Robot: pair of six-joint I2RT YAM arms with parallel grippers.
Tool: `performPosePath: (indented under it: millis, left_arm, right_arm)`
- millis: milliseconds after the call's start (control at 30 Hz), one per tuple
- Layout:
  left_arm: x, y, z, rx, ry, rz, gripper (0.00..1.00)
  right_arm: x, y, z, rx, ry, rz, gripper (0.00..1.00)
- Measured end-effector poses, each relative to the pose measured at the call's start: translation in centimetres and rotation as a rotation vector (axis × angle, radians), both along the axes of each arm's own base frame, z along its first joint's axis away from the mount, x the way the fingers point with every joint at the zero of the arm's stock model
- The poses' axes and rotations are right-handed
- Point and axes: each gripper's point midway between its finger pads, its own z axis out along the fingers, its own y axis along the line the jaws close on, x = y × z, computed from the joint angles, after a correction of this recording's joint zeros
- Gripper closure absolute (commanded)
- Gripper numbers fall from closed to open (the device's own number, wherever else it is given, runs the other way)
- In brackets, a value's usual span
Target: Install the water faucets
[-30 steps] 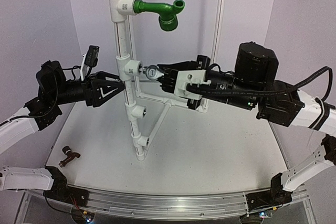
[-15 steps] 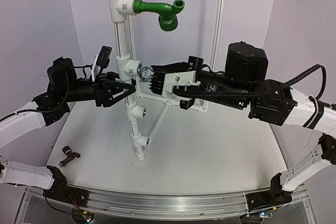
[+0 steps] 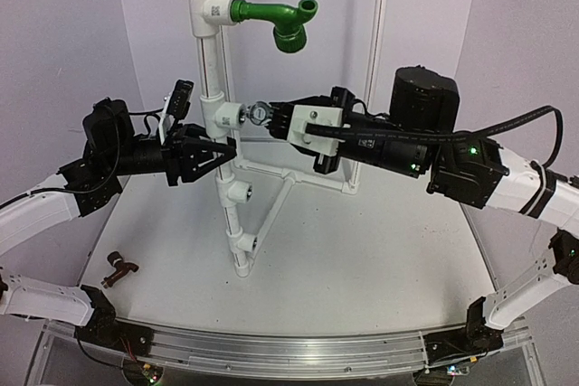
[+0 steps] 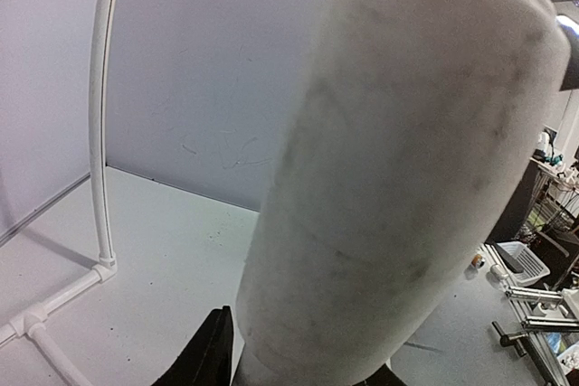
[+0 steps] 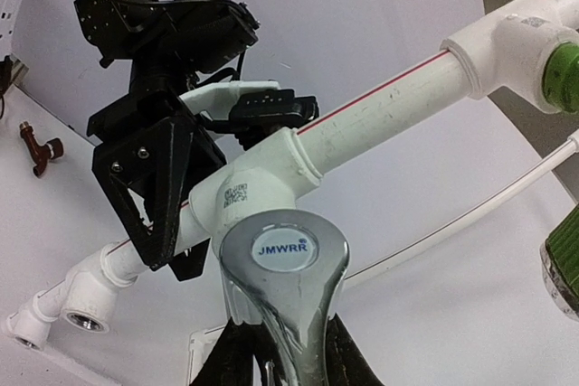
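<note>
Arms first: my right arm reaches in level from the right, and my right gripper [image 3: 273, 117] is clamped on the chrome faucet [image 3: 260, 115], one finger on each side of its body. In the right wrist view the faucet's round cap faces the camera (it reads JMWRR). Its far end sits at the side outlet of the tee [image 3: 222, 116] on the upright pipe [image 3: 210, 61]. I cannot tell whether it is threaded in.

My left arm comes in from the left at about the same height. My left gripper [image 3: 220, 145] is closed around the pipe just below that tee, one black finger in front and one behind. The pipe fills the left wrist view.

A lower tee [image 3: 237, 192] shows an open threaded socket. A green faucet [image 3: 276, 15] juts right from the top fitting.

The brown faucet [image 3: 118, 267] lies on the white table [image 3: 362, 259] near the front left corner, well apart from both grippers. The pipe stands on a thin white frame [image 3: 298, 176] braced on the table. A pale wall [image 3: 63, 33] curves around behind.
</note>
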Motion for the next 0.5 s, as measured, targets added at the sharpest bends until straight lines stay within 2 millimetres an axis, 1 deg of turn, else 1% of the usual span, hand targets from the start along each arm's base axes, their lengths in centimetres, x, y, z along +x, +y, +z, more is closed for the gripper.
performPosePath:
  millis: [100, 267, 367, 500]
  left_arm:
    - [-0.05, -0.01, -0.01, 0.001, -0.007, -0.003, 0.85]
    - [-0.05, 0.0, 0.0, 0.002, -0.026, -0.001, 0.97]
    - [-0.05, 0.0, 0.0, 0.003, -0.031, -0.001, 0.99]
    - [-0.07, 0.0, 0.02, 0.003, -0.038, -0.002, 1.0]
  right_arm:
    - [0.08, -0.03, 0.0, 0.002, 0.003, 0.004, 1.0]
    - [-0.31, 0.16, 0.01, 0.006, 0.011, 0.029, 1.0]
    - [-0.53, 0.3, 0.14, 0.014, 0.014, 0.043, 1.0]
    - [-0.66, 0.67, -0.02, 0.017, 0.013, 0.059, 1.0]
